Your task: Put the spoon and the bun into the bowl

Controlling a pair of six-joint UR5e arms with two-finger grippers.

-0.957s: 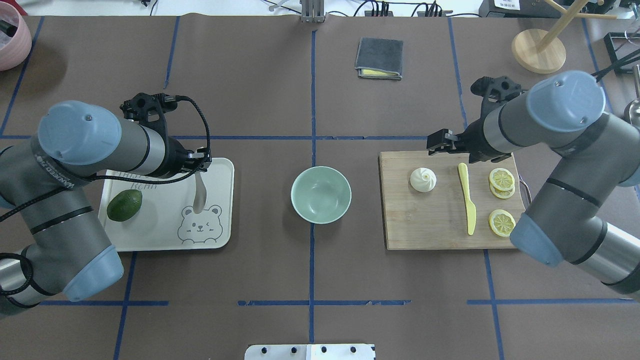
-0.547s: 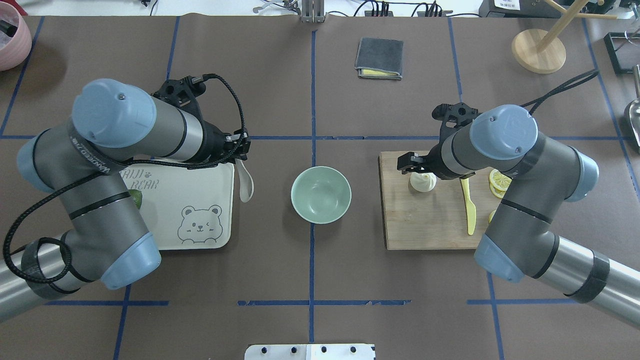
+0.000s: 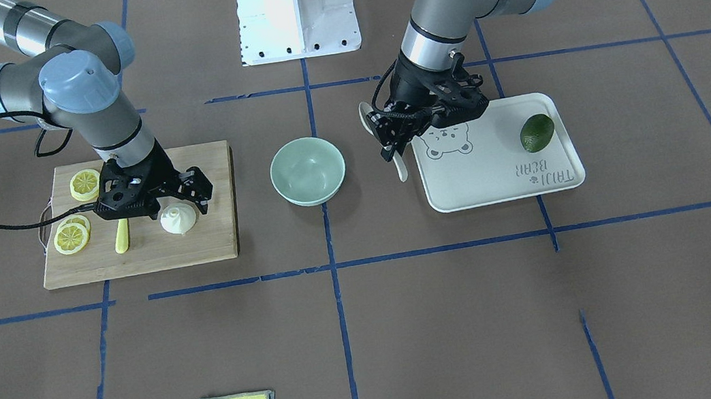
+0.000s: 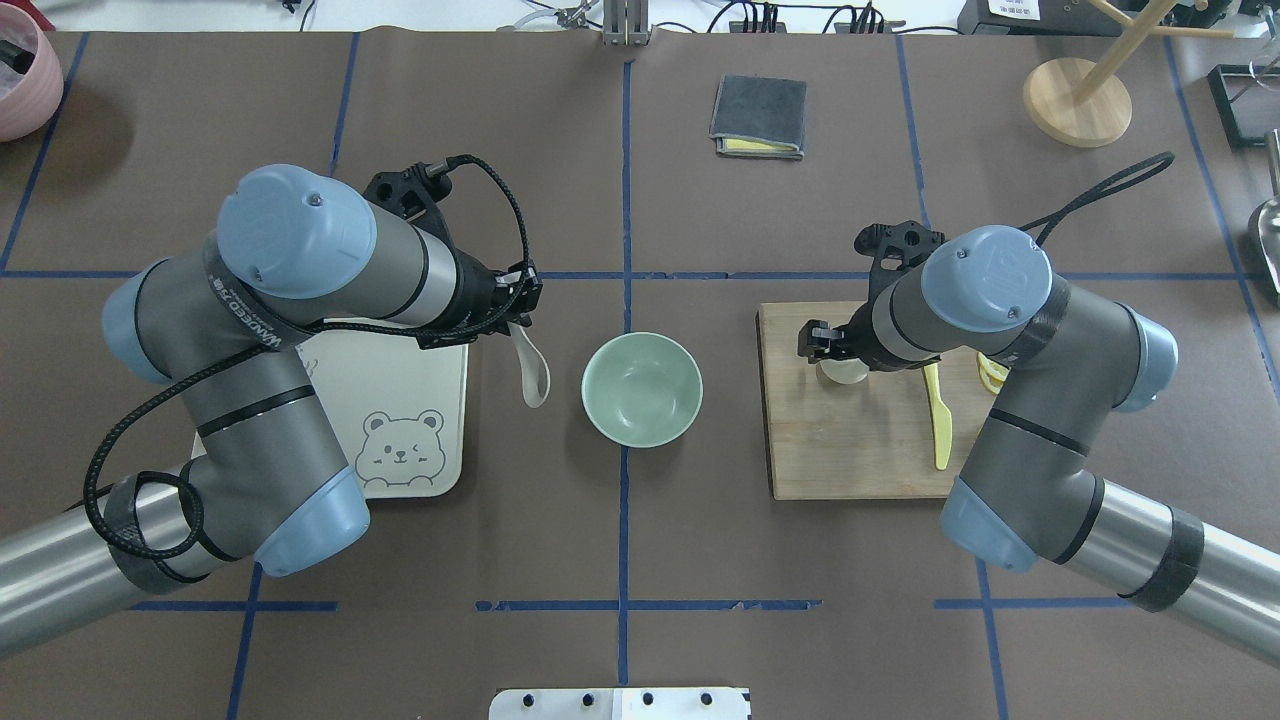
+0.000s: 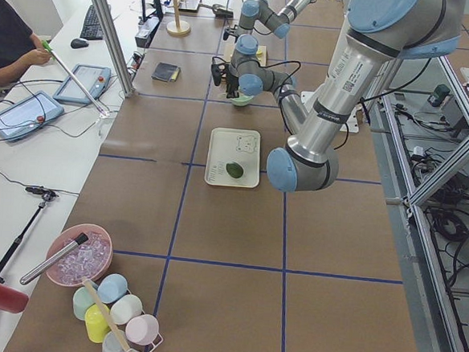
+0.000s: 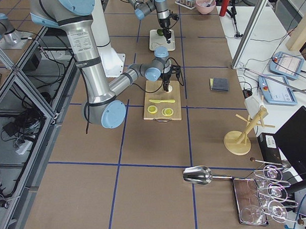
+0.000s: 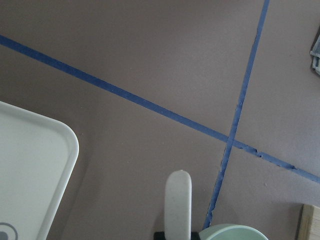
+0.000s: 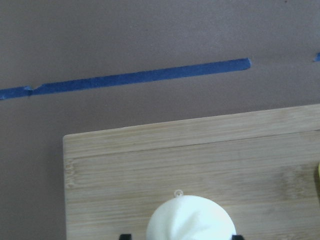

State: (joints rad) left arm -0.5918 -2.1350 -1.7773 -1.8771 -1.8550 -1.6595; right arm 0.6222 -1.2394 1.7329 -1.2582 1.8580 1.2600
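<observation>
My left gripper (image 4: 515, 318) is shut on the handle of the off-white spoon (image 4: 533, 368). It holds the spoon in the air between the bear tray and the pale green bowl (image 4: 642, 390), scoop toward me. In the left wrist view the spoon (image 7: 178, 205) points out beside the bowl's rim (image 7: 231, 232). My right gripper (image 4: 830, 347) is open and low over the white bun (image 4: 842, 373) on the cutting board. The front view shows the bun (image 3: 178, 219) under that gripper (image 3: 180, 198). The right wrist view shows the bun (image 8: 191, 218) between the two fingertips.
The bamboo cutting board (image 4: 860, 440) also bears a yellow knife (image 4: 938, 415) and lemon slices (image 3: 73, 236). An avocado (image 3: 537, 132) lies on the white bear tray (image 4: 420, 365). A grey cloth (image 4: 759, 116), a wooden stand (image 4: 1077, 100) and a pink bowl (image 4: 20, 70) stand at the back.
My left gripper has carried the spoon right, off the tray, toward the bowl. My right gripper has moved left and come down over the bun.
</observation>
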